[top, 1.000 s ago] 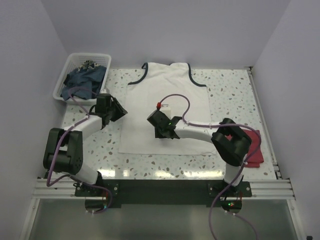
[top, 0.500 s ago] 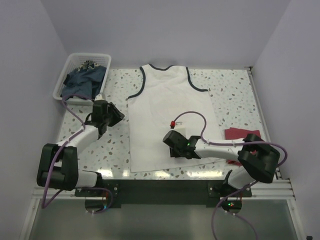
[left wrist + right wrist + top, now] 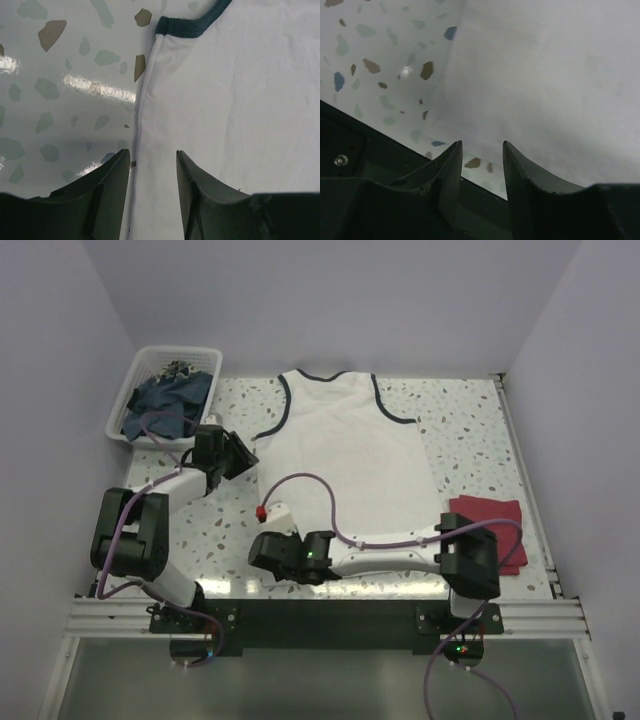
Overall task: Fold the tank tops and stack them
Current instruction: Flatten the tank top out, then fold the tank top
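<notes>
Speckled table, white walls, two tops out.
White tank top lies flat mid-frame, and the dark red tank top sits lower right. Left gripper is spread, straddling the white one's left edge. Right gripper is spread by its lower-left corner.

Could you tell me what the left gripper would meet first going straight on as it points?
The left gripper would likely meet the white tank top at its side edge, below the armhole trim, though depth is unclear.
</notes>
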